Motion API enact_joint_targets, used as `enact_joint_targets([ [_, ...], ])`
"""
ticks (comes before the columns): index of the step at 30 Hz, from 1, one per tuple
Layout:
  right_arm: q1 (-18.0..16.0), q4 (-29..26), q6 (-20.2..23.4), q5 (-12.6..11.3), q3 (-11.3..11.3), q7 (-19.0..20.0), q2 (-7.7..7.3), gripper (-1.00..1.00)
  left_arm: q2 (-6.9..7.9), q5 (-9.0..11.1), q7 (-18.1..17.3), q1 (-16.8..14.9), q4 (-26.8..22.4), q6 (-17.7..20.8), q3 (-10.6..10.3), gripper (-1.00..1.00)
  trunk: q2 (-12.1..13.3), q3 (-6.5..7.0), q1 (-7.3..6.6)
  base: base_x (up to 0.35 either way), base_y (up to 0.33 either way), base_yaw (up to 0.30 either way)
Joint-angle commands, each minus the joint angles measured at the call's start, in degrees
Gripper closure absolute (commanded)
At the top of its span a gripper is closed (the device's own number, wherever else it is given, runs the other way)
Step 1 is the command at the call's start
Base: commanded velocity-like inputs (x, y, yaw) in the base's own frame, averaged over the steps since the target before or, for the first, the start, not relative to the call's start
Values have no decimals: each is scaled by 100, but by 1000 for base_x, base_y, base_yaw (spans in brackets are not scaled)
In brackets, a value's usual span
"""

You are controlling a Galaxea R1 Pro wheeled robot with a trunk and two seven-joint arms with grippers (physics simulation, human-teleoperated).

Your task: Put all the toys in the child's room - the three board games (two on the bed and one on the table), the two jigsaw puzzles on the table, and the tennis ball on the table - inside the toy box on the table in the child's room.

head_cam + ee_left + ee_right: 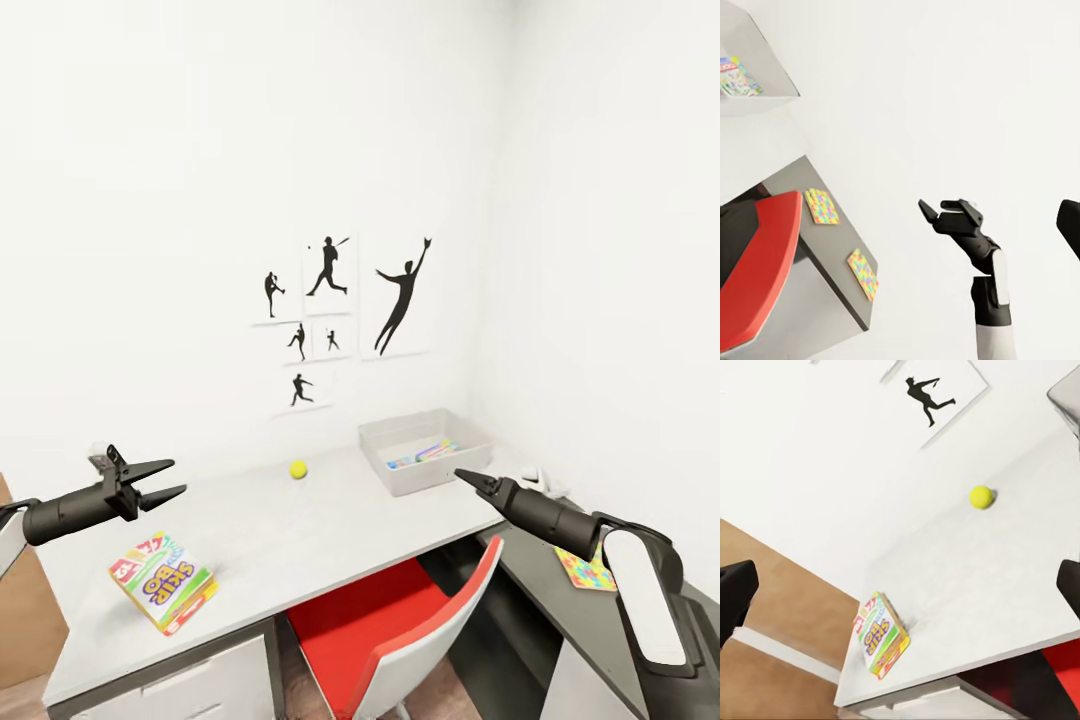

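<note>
The toy box [425, 452] stands at the back right of the light grey table [330, 520], with colourful flat items inside. The tennis ball [298, 469] lies left of it near the wall. A yellow-green-pink board game [163, 581] rests at the table's front left. My left gripper [165, 481] hovers open above and behind that game, holding nothing. My right gripper [466, 478] is open and empty in front of the toy box. In the left wrist view, two jigsaw puzzles [821, 206] [862, 274] lie on the lower dark section. The bed is out of view.
A red and white chair [400, 620] is pushed under the table's front edge. A small white part of my right gripper shows right of the toy box. Black silhouette sports pictures [340, 310] hang on the white wall behind. White drawers [200, 690] sit below the table's left end.
</note>
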Motion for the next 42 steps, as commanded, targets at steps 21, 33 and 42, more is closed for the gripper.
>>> enact_joint_targets([
  [21, -2, -3, 25, 47, -3, -112, 0, -100, -1, 15, -2, -3, 42, -5, 7, -100, -5, -142, 0, -59, 46, 211],
  [33, -2, -6, -534, 38, 9, -58, -4, -100, -1, 22, 8, -3, 178, -41, 41, -100, -5, -245, 0, 8, 214, 78],
  [42, -2, 9, -673, 44, 242, -68, -15, -100, -1, 15, -4, -3, 219, -62, 51, -100, -5, -328, 0, 74, 135, 4],
])
